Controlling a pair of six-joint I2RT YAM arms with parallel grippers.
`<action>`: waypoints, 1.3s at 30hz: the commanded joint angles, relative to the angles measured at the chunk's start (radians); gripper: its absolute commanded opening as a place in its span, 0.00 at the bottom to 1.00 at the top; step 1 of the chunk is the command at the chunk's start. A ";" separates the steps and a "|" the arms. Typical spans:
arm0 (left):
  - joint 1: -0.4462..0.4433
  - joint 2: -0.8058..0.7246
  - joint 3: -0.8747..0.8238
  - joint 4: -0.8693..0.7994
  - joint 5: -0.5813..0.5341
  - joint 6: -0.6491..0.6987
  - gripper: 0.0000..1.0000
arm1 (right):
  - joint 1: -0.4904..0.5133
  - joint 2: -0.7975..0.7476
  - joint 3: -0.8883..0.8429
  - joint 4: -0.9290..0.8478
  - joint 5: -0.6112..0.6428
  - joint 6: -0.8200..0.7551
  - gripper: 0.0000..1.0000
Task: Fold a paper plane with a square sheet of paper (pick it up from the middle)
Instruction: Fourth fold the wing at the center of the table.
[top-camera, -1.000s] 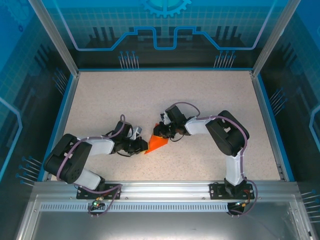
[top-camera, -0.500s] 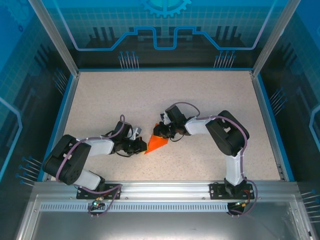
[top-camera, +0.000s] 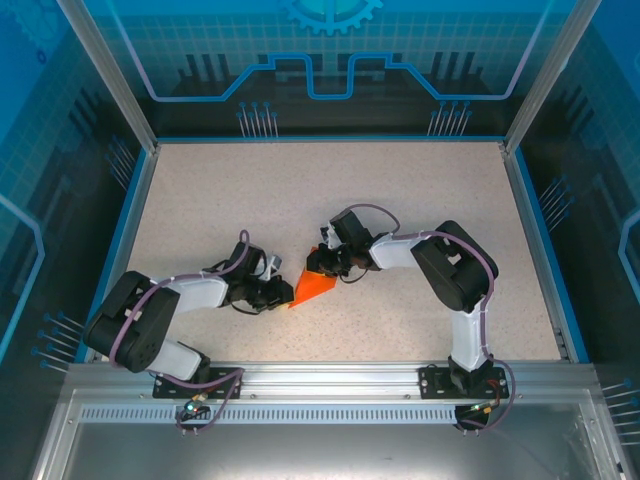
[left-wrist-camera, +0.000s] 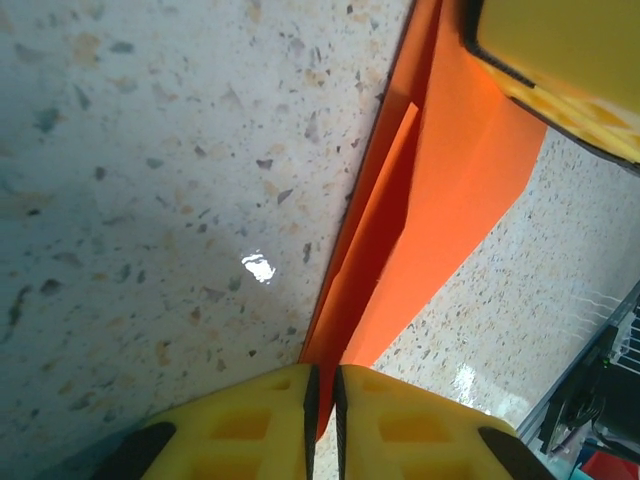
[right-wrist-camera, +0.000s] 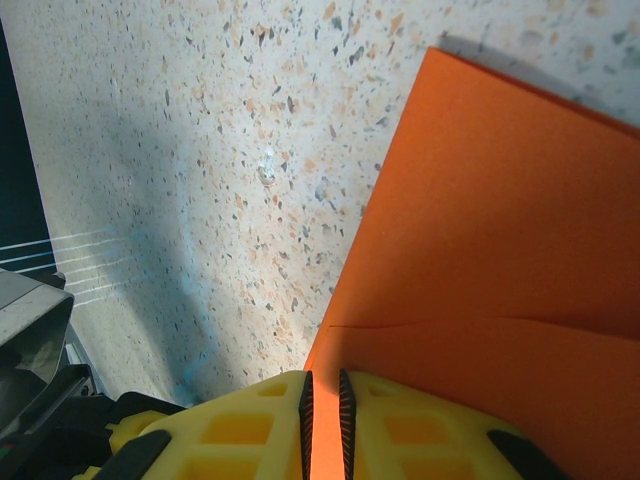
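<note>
Yellow pads (left-wrist-camera: 400, 425) on the left jaws stand all but closed, with just a dark slit between the 2. A narrow corner of the orange paper (left-wrist-camera: 450, 190) runs down into that slit, so they look pinched on it. The right jaws are much the same. Their 2 yellow pads (right-wrist-camera: 430, 430) are pressed nearly together, with a thin orange edge caught between them.

From the left wrist, another yellow pad (left-wrist-camera: 560, 50) shows over the far end of the paper. The paper is folded into a layered wedge: a narrow flap lies along one long edge, and from the right wrist a crease runs across the top layer. It sits low over the speckled bench (top-camera: 250, 190), but I cannot tell whether it lies flat or is lifted a little.

From above, the wedge sits between the 2 wrists, slightly nearer than the bench's middle. The left arm (top-camera: 190, 295) reaches its lower left corner and the right arm (top-camera: 440, 260) its upper end. Both arms are bent low, with their bases on the aluminium rail (top-camera: 330, 375) at the near edge.
</note>
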 joint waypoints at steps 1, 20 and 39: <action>-0.016 0.014 0.010 -0.157 -0.079 0.011 0.15 | -0.012 0.055 0.000 -0.077 0.054 -0.029 0.18; -0.082 -0.009 0.033 -0.266 -0.236 -0.031 0.14 | -0.010 0.071 0.003 -0.100 0.067 -0.034 0.18; -0.118 0.016 0.073 -0.350 -0.318 -0.041 0.09 | -0.006 0.066 0.005 -0.109 0.070 -0.033 0.18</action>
